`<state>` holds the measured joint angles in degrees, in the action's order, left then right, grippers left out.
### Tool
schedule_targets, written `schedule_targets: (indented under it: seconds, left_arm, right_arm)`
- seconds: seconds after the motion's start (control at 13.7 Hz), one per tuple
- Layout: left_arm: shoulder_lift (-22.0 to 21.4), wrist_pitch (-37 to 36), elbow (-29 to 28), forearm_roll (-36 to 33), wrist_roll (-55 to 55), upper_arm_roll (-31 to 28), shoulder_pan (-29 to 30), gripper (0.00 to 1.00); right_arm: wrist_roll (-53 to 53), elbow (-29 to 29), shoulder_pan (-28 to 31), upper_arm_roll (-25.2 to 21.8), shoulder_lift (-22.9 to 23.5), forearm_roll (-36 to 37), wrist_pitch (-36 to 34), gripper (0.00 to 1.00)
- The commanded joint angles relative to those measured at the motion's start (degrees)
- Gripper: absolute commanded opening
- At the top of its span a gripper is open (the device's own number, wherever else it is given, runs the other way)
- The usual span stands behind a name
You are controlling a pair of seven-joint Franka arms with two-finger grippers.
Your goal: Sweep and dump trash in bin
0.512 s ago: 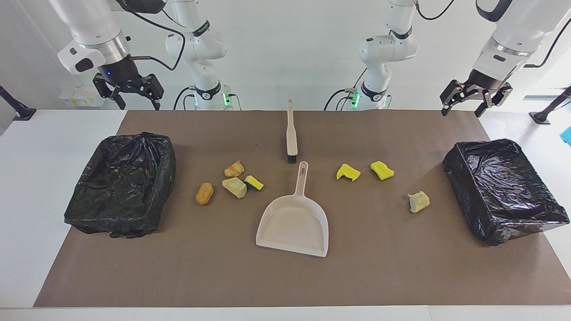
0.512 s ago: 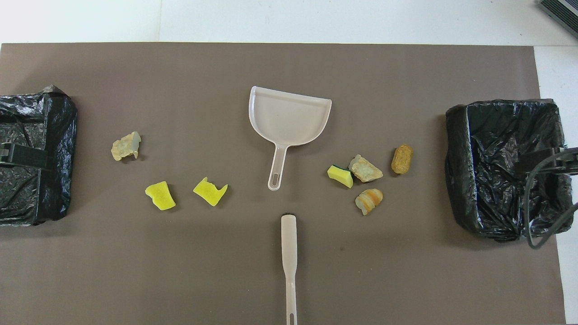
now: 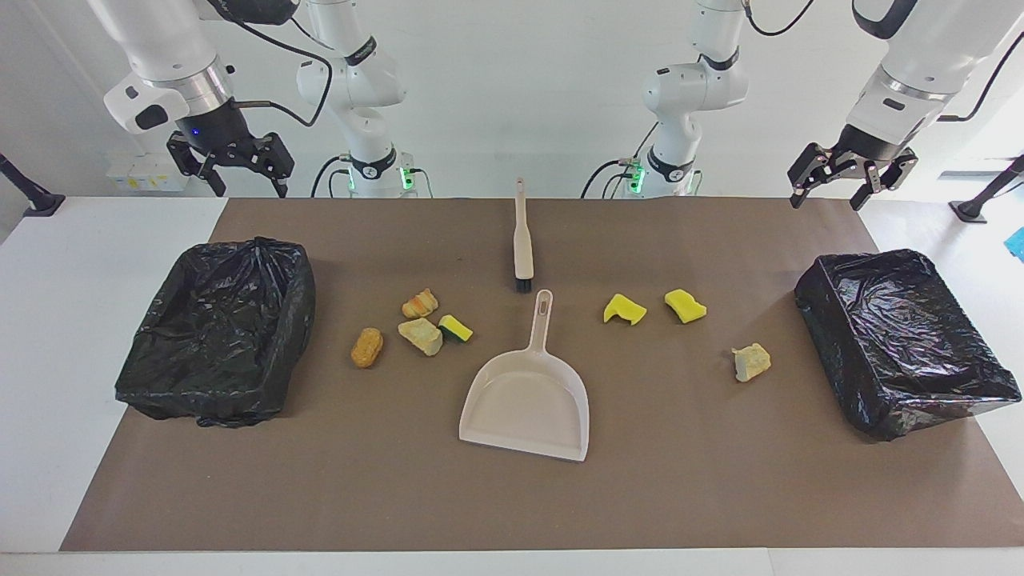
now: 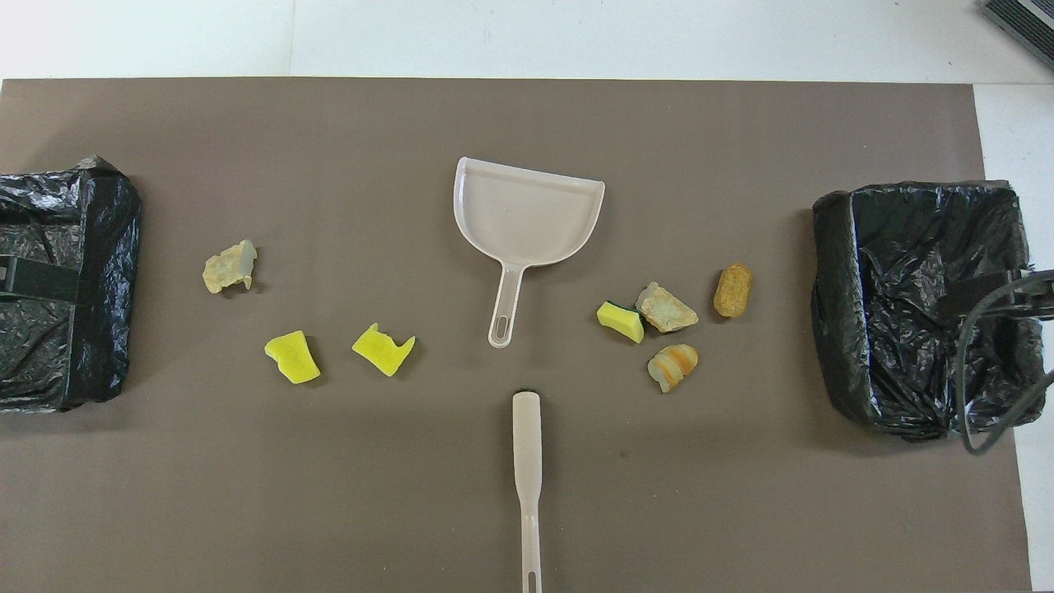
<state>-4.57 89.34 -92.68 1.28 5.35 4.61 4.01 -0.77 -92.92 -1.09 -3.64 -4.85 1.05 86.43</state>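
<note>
Trash (image 3: 420, 336) on mat, well apart from both raised, open, empty end effectors.

Facing camera high, opposite robots; overhead looks steeply down; both share brown mat (image 3: 512, 496)

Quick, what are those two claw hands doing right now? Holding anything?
Left gripper: open, holding nothing, raised near the left arm's end of the table.
Right gripper: open, holding nothing, raised near the right arm's end.

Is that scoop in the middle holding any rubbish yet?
Empty: the dustpan shows only its bare beige floor, and the scraps lie on the mat.
</note>
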Motion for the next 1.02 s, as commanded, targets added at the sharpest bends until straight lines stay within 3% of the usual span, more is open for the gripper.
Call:
schedule_targets:
  seconds: [0.0, 0.44, 0.81, 0.95]
  left_arm:
    - [-1.1, -0.6, -1.2, -0.8, -0.8, 0.0, -0.8, 1.0]
    - [-1.5, -0.4, -4.2, -0.6, -1.6, 0.9, -6.8, 1.0]
    - [-2.0, 2.2, -11.5, 0.2, -8.3, 1.0, -15.9, 1.0]
    - [-4.4, 6.0, -16.3, 0.4, -7.9, 1.0, -19.5, 1.0]
  right_arm:
    - [-1.6, -1.0, 0.2, 0.4, -1.4, -0.5, -1.5, 1.0]
    - [5.8, -0.7, -2.4, 1.2, 1.2, 0.7, 1.3, 1.0]
    - [9.9, 5.9, -7.2, 1.4, 9.6, -0.2, 2.8, 1.0]
    - [15.0, 8.4, -8.4, 2.1, 13.5, -1.7, 5.1, 1.0]
